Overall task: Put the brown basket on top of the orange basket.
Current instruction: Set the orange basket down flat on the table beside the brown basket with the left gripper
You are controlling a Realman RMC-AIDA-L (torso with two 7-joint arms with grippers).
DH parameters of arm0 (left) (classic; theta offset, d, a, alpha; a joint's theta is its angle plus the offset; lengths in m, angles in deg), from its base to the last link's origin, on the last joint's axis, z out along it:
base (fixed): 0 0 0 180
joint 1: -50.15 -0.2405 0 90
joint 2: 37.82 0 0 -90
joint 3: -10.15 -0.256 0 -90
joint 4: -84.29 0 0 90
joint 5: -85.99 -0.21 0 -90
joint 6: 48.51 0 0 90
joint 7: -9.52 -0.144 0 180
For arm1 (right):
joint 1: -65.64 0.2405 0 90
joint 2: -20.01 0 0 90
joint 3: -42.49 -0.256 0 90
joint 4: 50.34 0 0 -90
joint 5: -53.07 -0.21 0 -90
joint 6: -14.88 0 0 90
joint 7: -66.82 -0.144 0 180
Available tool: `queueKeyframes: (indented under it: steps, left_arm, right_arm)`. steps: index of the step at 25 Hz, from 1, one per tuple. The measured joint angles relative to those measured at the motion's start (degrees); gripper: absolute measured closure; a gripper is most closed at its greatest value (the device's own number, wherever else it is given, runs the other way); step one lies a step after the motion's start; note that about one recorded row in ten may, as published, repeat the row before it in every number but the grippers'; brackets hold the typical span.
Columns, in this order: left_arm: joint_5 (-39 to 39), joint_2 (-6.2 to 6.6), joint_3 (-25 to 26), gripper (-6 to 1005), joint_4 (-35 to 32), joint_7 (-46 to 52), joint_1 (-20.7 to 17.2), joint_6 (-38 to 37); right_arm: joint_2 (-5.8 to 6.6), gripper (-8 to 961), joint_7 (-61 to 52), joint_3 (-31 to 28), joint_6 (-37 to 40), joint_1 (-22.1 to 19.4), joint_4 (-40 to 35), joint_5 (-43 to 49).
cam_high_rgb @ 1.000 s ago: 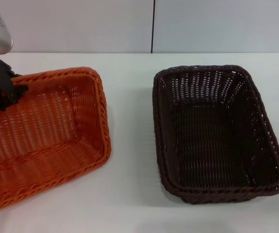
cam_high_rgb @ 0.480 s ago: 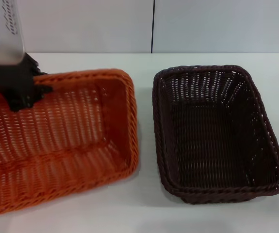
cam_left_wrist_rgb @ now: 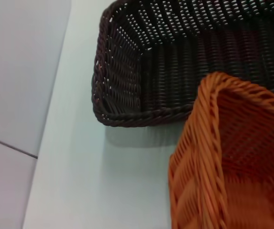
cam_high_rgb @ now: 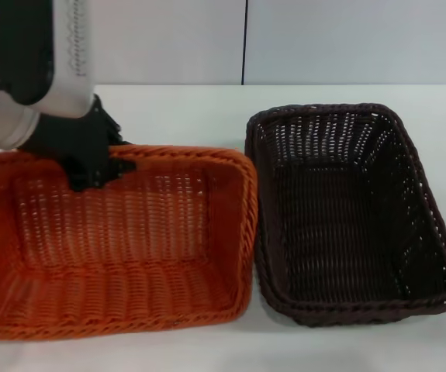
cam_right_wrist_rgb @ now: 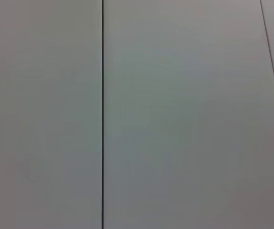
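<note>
Your left end effector point(cam_high_rgb: 98, 172) is on the far rim of the orange basket point(cam_high_rgb: 114, 256), on the left side of the white surface point(cam_high_rgb: 207, 116). Its black fingers are closed on that braided rim, so it has hold of the orange basket. The orange basket looks tipped, with its far edge up by the end effector and its open side facing you. Its right edge is just beside the brown basket point(cam_high_rgb: 350, 213), and you cannot tell if the two rims touch.

The brown basket sits flat on the surface, on the right side. Nothing is holding it. It is open at the top and you can see its woven floor.

From the left wrist camera you see a corner of the orange basket point(cam_left_wrist_rgb: 232, 157) up close, with the brown basket point(cam_left_wrist_rgb: 175, 62) on the surface point(cam_left_wrist_rgb: 103, 181) behind it.

Your right end effector is not in any picture. Its wrist camera shows only a plain grey wall point(cam_right_wrist_rgb: 175, 119) with thin dark lines.
</note>
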Motion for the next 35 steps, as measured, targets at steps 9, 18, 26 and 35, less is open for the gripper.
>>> queueKeyframes:
  steps: [9, 18, 26, 35]
  left_arm:
    - [-2.11, 0.14, 0.71, 824, -19.95, -2.56, 8.23, -11.17]
    - [-4.43, -0.17, -0.41, 816, -23.95, 1.42, 9.23, -21.97]
    - [-7.33, -0.23, -2.85, 564, -26.20, 3.00, 9.64, -24.75]
    - [-9.59, -0.35, -6.94, 202, -22.97, 5.53, 6.63, -33.40]
  right_arm:
    - [0.08, 257, 0.00, -0.01, 0.30, 0.23, 0.31, 0.02]
    - [0.18, 256, -0.05, -0.02, 0.33, 0.17, 0.40, 0.02]
    - [0.19, 255, -0.09, -0.04, 0.01, -0.18, -0.20, 0.02]
    - [0.15, 256, -0.09, 0.09, -0.07, -0.29, -0.45, 0.27]
